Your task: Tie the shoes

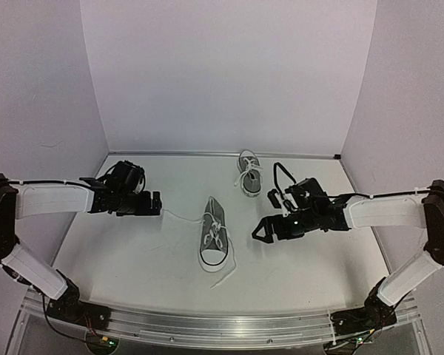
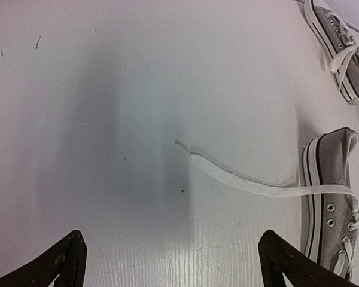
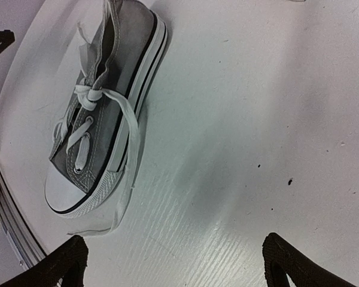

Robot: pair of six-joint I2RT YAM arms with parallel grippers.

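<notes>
The near grey shoe (image 1: 214, 235) lies mid-table, white toe cap toward the arms. One white lace end (image 1: 179, 216) trails left toward my left gripper (image 1: 155, 203), which is open and empty just short of it. In the left wrist view the lace (image 2: 251, 183) lies flat ahead of the open gripper (image 2: 170, 254), with the shoe (image 2: 335, 203) at the right. My right gripper (image 1: 260, 231) is open and empty to the right of the shoe. Its wrist view shows the shoe (image 3: 102, 101) and a second loose lace end (image 3: 129, 173) along the sole, left of the gripper (image 3: 175, 254).
The second grey shoe (image 1: 249, 171) lies farther back near the rear wall, its laces across its top; it also shows in the left wrist view (image 2: 344, 48). White walls close the table at the back and sides. A metal rail (image 1: 207, 325) runs along the near edge.
</notes>
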